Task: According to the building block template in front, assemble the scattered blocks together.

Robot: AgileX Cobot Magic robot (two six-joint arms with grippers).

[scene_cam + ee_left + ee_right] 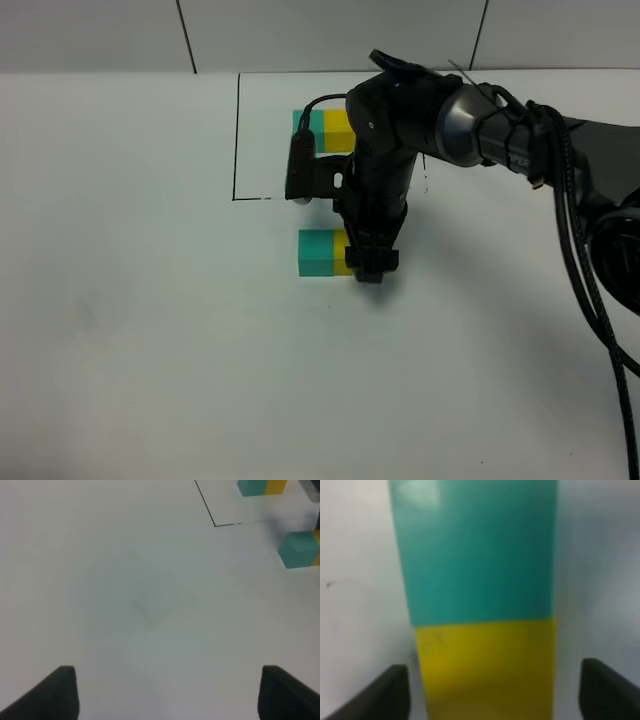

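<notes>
The building block template (325,129) is a teal and yellow pair at the back, with a thin black line (237,140) to its left and front. In front of it the scattered blocks lie side by side and touching, the teal cube (318,252) on the left and the yellow cube (343,260) on the right. My right gripper (370,268) points down over the yellow cube and hides most of it. The right wrist view shows the yellow cube (485,665) between the spread fingers (602,690) with the teal cube (475,550) beyond, and the jaws stand open. My left gripper (165,695) is open over bare table.
The right arm (480,125) reaches in from the right with its cables (600,310) along the right edge. The table (150,330) is white. In the left wrist view the template (260,486) and the teal cube (299,547) sit far off.
</notes>
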